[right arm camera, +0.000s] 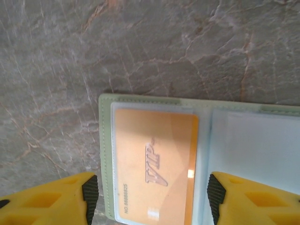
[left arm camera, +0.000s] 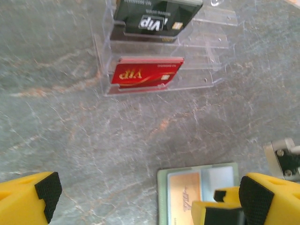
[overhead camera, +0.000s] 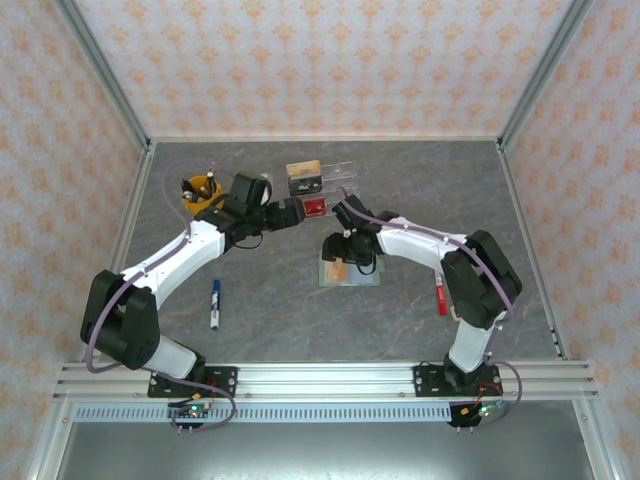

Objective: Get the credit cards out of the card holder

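On your left, the left gripper [left arm camera: 149, 194] hangs with its jaws spread wide and nothing between them, just in front of the clear acrylic tray [left arm camera: 206, 61]. The red card [left arm camera: 147, 75] and the black card [left arm camera: 157, 16] stand in the tray's slots, so those two look done. Your risk here is a careless swing. The tray looks light, and a nudge from that arm could shove it or tip the cards out.

Toward the middle, the card holder [right arm camera: 105, 140] lies open and flat on the table with nothing pinning it. The tan-orange card [right arm camera: 154, 164] sits in one pocket under a clear sleeve. The right gripper [right arm camera: 151, 199] is over it, jaws apart and gripping nothing, with one pad on either side of the card.

This is where it can go wrong. If you close here, the pads may catch the sleeve or the green cover along with the card, and the whole holder lifts or slides. The card is thin and flat, so the fingers may also skid off its edges. Consider bracing the holder with the free left arm.
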